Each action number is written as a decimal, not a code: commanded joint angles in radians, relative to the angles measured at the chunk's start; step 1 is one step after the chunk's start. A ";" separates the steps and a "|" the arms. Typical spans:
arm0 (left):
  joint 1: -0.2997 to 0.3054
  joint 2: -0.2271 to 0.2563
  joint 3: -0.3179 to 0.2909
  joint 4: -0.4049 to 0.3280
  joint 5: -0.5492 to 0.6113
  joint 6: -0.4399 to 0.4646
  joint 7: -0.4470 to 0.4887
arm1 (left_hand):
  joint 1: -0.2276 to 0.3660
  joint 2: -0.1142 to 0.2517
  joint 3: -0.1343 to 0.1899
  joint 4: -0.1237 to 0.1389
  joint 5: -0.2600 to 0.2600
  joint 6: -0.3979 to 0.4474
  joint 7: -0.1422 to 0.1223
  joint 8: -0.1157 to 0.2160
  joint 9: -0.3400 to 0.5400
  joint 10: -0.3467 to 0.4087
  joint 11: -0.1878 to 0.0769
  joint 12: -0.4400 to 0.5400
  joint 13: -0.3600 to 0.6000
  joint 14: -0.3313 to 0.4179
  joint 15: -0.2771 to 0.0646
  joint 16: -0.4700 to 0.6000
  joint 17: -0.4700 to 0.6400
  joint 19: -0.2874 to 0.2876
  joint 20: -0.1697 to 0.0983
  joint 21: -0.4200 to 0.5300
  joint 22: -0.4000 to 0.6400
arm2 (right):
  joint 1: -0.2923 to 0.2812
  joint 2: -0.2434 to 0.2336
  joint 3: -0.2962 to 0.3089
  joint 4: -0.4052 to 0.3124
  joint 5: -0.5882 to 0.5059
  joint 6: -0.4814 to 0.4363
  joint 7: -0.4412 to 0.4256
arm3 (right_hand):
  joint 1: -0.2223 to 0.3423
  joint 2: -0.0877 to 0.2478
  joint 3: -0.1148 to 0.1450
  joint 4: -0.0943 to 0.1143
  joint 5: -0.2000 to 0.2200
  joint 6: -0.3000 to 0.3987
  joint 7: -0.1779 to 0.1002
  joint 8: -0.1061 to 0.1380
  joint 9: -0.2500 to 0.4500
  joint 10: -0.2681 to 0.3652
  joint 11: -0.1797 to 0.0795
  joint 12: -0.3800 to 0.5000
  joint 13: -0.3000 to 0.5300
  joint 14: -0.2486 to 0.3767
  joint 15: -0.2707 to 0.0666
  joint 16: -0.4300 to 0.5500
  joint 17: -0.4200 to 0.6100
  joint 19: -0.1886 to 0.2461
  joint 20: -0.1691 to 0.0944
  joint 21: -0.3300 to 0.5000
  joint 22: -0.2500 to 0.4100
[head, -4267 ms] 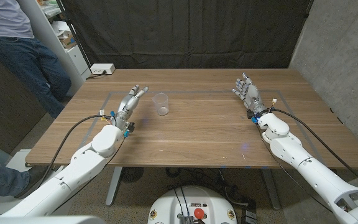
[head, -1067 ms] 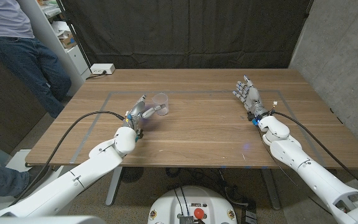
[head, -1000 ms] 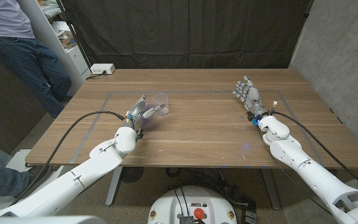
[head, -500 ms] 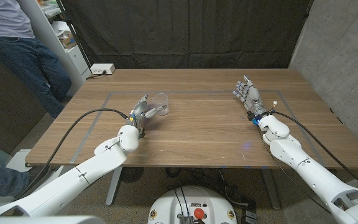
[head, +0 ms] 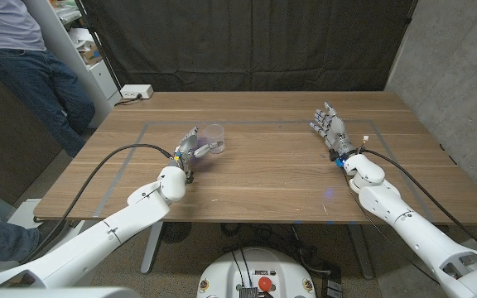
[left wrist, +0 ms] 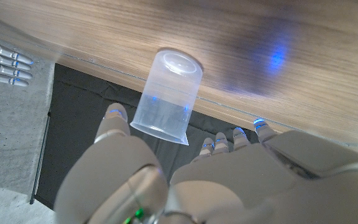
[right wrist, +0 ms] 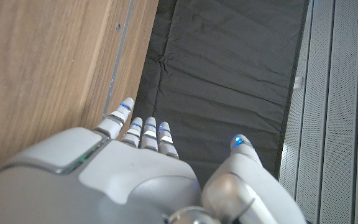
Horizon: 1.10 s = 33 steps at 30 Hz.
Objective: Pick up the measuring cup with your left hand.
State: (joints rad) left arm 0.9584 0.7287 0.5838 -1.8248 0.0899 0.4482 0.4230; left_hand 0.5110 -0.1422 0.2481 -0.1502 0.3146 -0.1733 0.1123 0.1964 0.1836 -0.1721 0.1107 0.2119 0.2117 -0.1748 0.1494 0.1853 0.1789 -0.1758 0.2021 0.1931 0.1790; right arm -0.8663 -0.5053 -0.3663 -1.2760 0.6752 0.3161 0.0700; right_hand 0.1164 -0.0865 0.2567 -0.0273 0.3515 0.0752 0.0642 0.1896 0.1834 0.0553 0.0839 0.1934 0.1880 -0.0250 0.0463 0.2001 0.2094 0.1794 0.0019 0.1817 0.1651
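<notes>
The clear plastic measuring cup stands upright on the wooden table, left of the middle. My left hand is right beside it on its near left. In the left wrist view the cup stands between the thumb and the other fingers, which are spread apart with a gap on each side of it. I cannot see any touch. My right hand is at the far right of the table with its fingers spread and nothing in it; it also shows small in the left wrist view.
A person stands beyond the table's far left corner. A white box lies at the table's far left edge. A thin taped outline runs across the tabletop. A black curtain hangs behind the table.
My left hand has moved down and to the right, from left of the cup to right up against it, with the cup now between thumb and fingers. The right hand stays put.
</notes>
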 commanded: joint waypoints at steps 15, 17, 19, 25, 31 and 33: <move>-0.052 -0.014 0.020 0.066 0.012 -0.059 -0.028 | 0.025 0.011 -0.004 0.005 0.011 -0.035 0.002 0.010 0.004 -0.055 -0.011 0.018 0.001 -0.053 -0.003 0.010 0.005 -0.039 0.007 0.009 0.005 | -0.004 0.011 -0.001 0.007 -0.004 0.008 -0.016 | 0.007 0.004 -0.007 -0.004 0.009 0.002 -0.004 0.008 0.005 0.006 0.005 0.008 0.006 0.009 0.001 0.007 -0.001 0.001 0.005 0.009 0.005; -0.057 -0.014 0.020 0.070 0.010 -0.063 -0.032 | 0.026 0.012 -0.004 0.005 0.012 -0.033 0.001 0.011 0.004 -0.053 -0.013 0.019 0.001 -0.051 -0.005 0.011 0.005 -0.037 0.007 0.009 0.005 | -0.003 0.012 -0.001 0.008 -0.005 0.008 -0.016 | 0.007 0.004 -0.007 -0.004 0.010 0.002 -0.004 0.007 0.005 0.007 0.005 0.008 0.006 0.009 0.000 0.007 -0.001 0.001 0.005 0.009 0.005; -0.061 -0.016 0.021 0.077 0.011 -0.071 -0.032 | 0.028 0.013 -0.004 0.005 0.013 -0.030 0.001 0.012 0.004 -0.050 -0.014 0.020 0.001 -0.049 -0.005 0.011 0.005 -0.036 0.007 0.010 0.005 | -0.001 0.013 -0.002 0.010 -0.005 0.008 -0.016 | 0.007 0.004 -0.007 -0.004 0.010 0.002 -0.004 0.007 0.005 0.007 0.005 0.008 0.006 0.010 0.000 0.007 -0.001 0.001 0.005 0.009 0.005; -0.066 -0.030 0.013 0.108 -0.004 -0.115 -0.029 | 0.037 0.017 -0.005 0.005 0.018 -0.011 -0.007 0.017 0.004 -0.030 -0.025 0.027 0.001 -0.035 -0.012 0.015 0.005 -0.028 0.007 0.012 0.005 | 0.004 0.018 -0.005 0.017 -0.007 0.008 -0.016 | 0.007 0.004 -0.008 -0.004 0.011 0.002 -0.004 0.007 0.005 0.008 0.005 0.008 0.006 0.009 -0.001 0.007 -0.001 0.001 0.005 0.009 0.005; -0.065 -0.047 -0.002 0.158 -0.039 -0.203 -0.026 | 0.054 0.021 -0.008 0.007 0.026 0.031 -0.017 0.026 0.004 0.027 -0.042 0.047 0.001 0.001 -0.030 0.022 0.004 -0.012 0.007 0.015 0.004 | 0.006 0.021 -0.006 0.020 -0.008 0.007 -0.020 | 0.007 0.004 -0.009 -0.005 0.012 0.002 -0.004 0.007 0.005 0.008 0.006 0.008 0.006 0.011 0.000 0.008 -0.001 0.001 0.007 0.009 0.005; -0.067 -0.054 -0.003 0.161 -0.040 -0.196 -0.019 | 0.060 0.022 -0.010 0.007 0.029 0.052 -0.023 0.031 0.004 0.045 -0.050 0.053 0.001 0.020 -0.033 0.026 0.003 0.003 0.002 0.020 0.004 | 0.007 0.021 -0.005 0.021 -0.008 0.007 -0.021 | 0.007 0.004 -0.009 -0.005 0.012 0.002 -0.005 0.007 0.005 0.009 0.006 0.008 0.006 0.012 0.000 0.008 -0.001 0.000 0.008 0.008 0.005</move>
State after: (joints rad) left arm 0.8982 0.6984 0.5971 -1.7181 0.0840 0.3328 0.3949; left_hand 0.5575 -0.1222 0.2421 -0.1442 0.3368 -0.1417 0.0935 0.2157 0.1836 -0.1475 0.0667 0.2554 0.2103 -0.1694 0.1236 0.2028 0.1789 -0.1758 0.2020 0.2003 0.1789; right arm -0.8649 -0.4888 -0.3699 -1.2620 0.6696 0.3225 0.0541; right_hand 0.1164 -0.0865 0.2526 -0.0316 0.3593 0.0751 0.0642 0.1896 0.1835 0.0572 0.0858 0.1934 0.1880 -0.0194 0.0408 0.2001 0.2094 0.1794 0.0019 0.1818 0.1651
